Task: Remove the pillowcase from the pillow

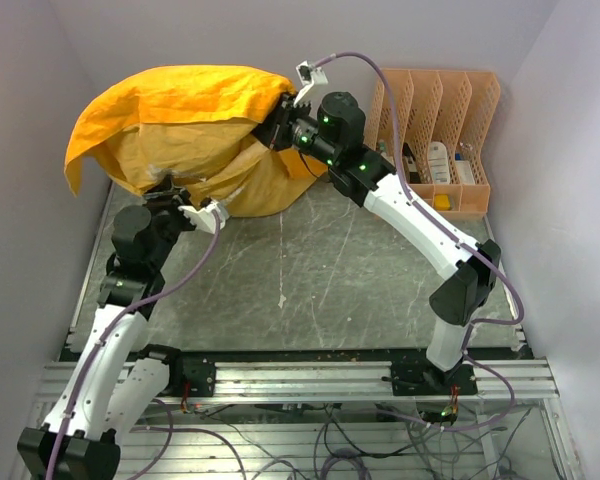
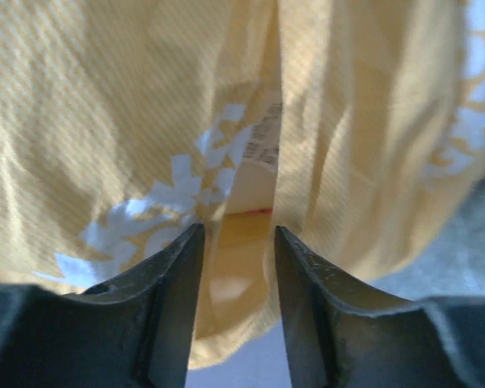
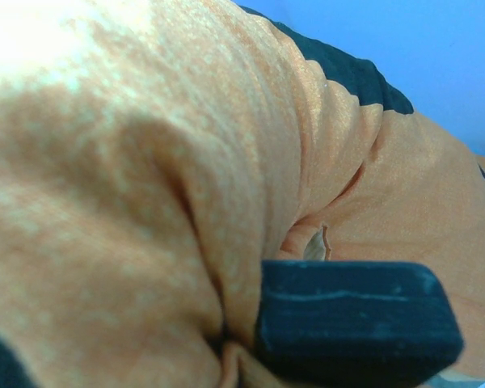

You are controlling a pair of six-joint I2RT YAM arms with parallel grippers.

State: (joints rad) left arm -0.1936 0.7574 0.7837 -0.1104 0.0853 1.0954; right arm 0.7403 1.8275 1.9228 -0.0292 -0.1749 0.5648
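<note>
The orange-yellow pillowcase (image 1: 170, 100) hangs bunched above the back left of the table, its paler inside facing the front. My right gripper (image 1: 280, 125) is shut on a fold of it at its upper right edge; in the right wrist view one dark finger (image 3: 352, 319) presses into the bunched orange cloth (image 3: 145, 162). My left gripper (image 1: 172, 195) is at the lower edge, its fingers partly closed around a pale yellow fold and hem (image 2: 234, 275) below a white label (image 2: 259, 153). The pillow is hidden; I cannot tell whether it is inside the cover.
A peach file organizer (image 1: 435, 130) holding small items stands at the back right. The dark marbled table top (image 1: 330, 280) lies between the arms. Light walls close in on the left, the right and the back. A metal rail (image 1: 300, 375) runs along the near edge.
</note>
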